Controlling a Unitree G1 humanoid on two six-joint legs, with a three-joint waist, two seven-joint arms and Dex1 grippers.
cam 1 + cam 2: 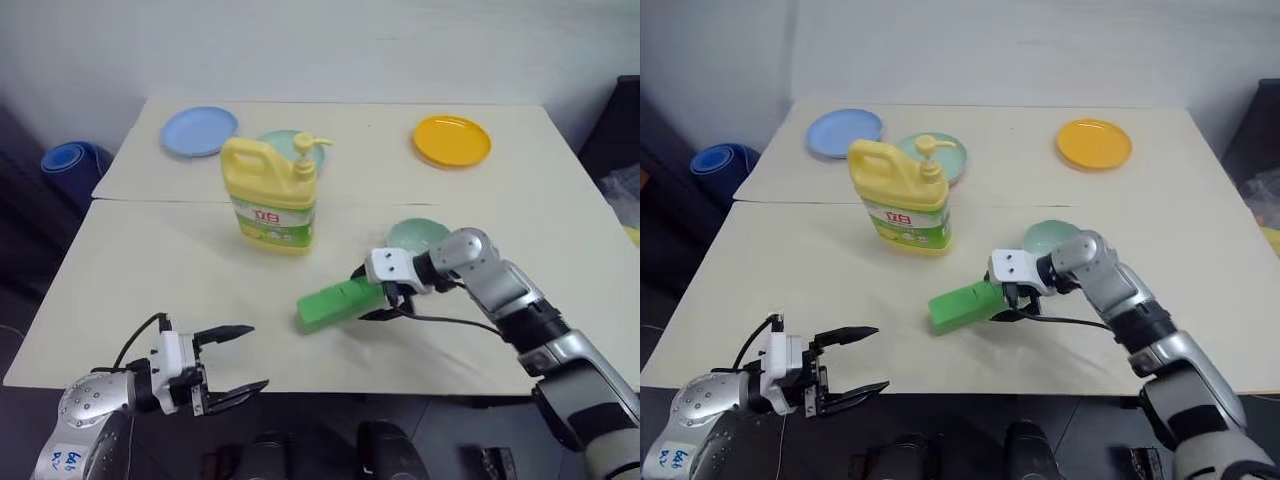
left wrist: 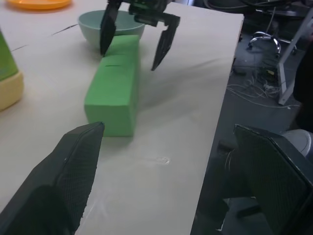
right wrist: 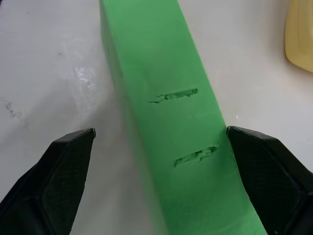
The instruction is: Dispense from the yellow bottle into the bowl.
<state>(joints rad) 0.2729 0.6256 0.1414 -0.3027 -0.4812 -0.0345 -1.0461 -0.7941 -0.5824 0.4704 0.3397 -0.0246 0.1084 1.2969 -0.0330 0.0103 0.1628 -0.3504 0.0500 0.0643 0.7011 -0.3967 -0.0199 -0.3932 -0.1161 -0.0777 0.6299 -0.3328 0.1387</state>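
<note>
Nothing dispensed yet. My right gripper (image 1: pixel 385 303) spread wide astride green block (image 1: pixel 338 303), not clamped; left gripper (image 1: pixel 232 365) wide, empty. Yellow bottle (image 1: pixel 270 196) upright mid-table; bowl (image 1: pixel 417 236) behind block.

Yellow bottle (image 1: pixel 270 195) showing a green-white label with red characters, pale mint-green bowl (image 1: pixel 418 236), bright green block (image 1: pixel 340 302), blue plate (image 1: pixel 199 131), pale teal plate (image 1: pixel 952 155), orange-yellow plate (image 1: pixel 452 140), cream desk (image 1: pixel 150 270), black fingers (image 1: pixel 225 333).
</note>
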